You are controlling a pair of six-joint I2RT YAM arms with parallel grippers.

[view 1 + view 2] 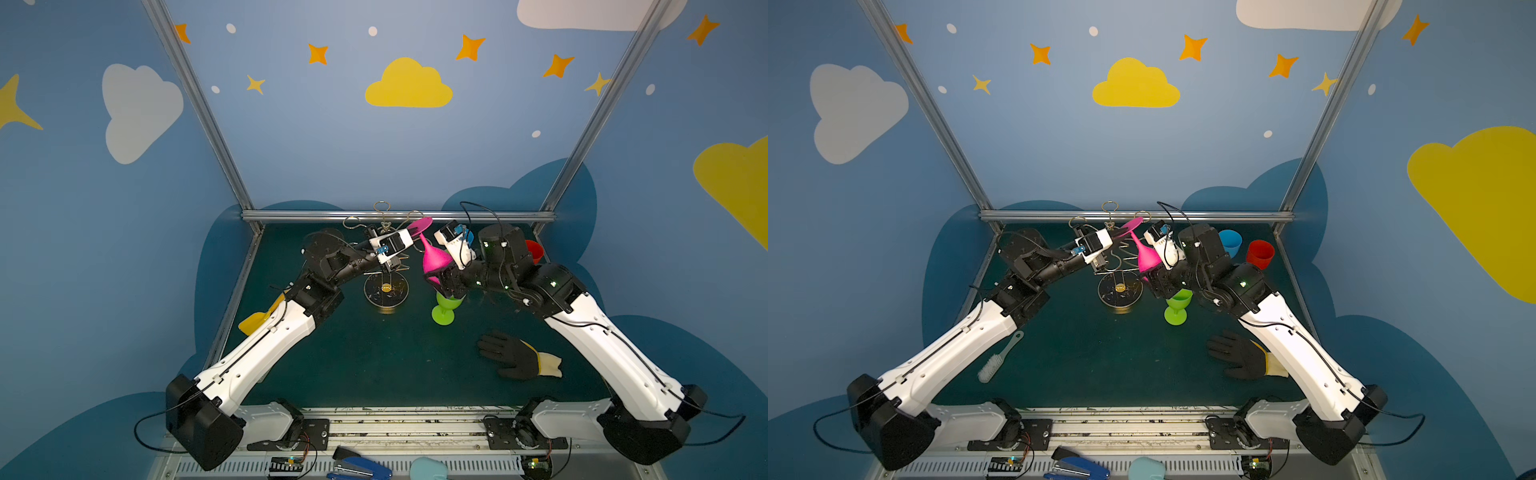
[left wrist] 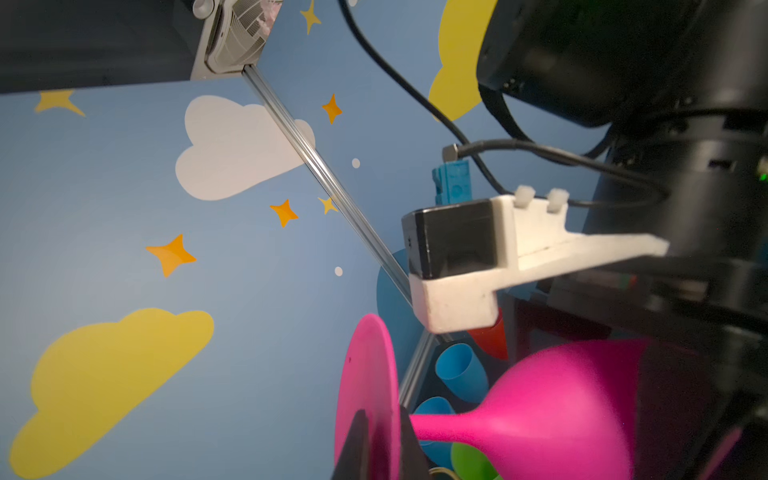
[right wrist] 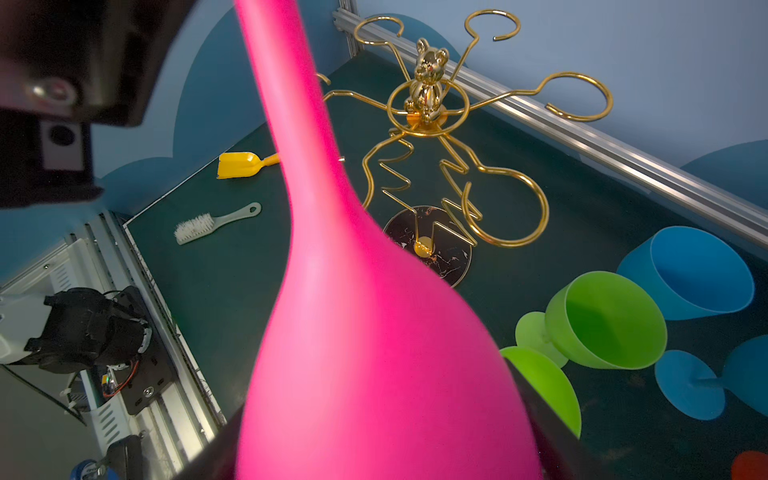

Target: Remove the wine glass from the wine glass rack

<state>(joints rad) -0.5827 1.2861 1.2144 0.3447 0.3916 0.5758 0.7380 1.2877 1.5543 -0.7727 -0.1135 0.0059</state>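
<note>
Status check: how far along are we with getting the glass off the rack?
Looks done: every loop of the wine glass rack visible from the right wrist is empty. In hand: the pink wine glass, foot up, bowl in the right gripper, foot pinched by the left gripper. Left: carry it clear and set it down; one rack arm is hidden behind it.

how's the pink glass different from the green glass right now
The pink glass hangs upside down in the air; the green glass stands upright on the table. The left end effector pinches the pink glass's foot, the right end effector its bowl; nothing holds the green glass. Both are stemmed.
</note>
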